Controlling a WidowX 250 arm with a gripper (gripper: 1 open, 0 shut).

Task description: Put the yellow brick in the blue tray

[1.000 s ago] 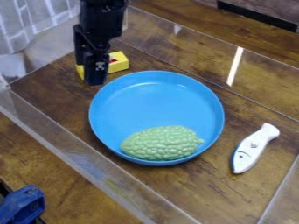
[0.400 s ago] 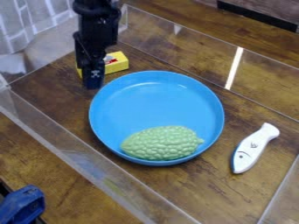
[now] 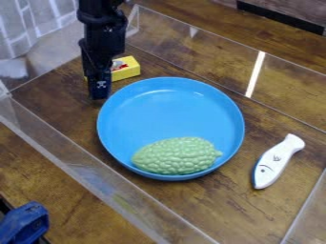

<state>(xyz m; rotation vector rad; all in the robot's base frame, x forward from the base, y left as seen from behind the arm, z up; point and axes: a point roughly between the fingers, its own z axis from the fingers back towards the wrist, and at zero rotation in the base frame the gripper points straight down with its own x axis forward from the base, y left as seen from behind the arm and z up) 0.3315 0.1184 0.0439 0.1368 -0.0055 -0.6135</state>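
The yellow brick (image 3: 125,67) lies on the wooden table just beyond the upper-left rim of the blue tray (image 3: 178,107), its red-and-white mark facing up. My black gripper (image 3: 99,91) points straight down at the brick's left end and hides part of it. Its fingers stand open and low over the table, with nothing held between them. Whether a finger touches the brick I cannot tell. The round blue tray fills the middle of the view.
A bumpy green lump (image 3: 177,156) lies in the near part of the tray. A white toy fish (image 3: 276,161) rests on the table to the right. Clear plastic walls edge the table, and a blue object (image 3: 19,225) sits at the bottom left.
The gripper has sunk lower and shifted slightly left in the picture, still at the brick's left end. The brick, tray and lump have not moved.
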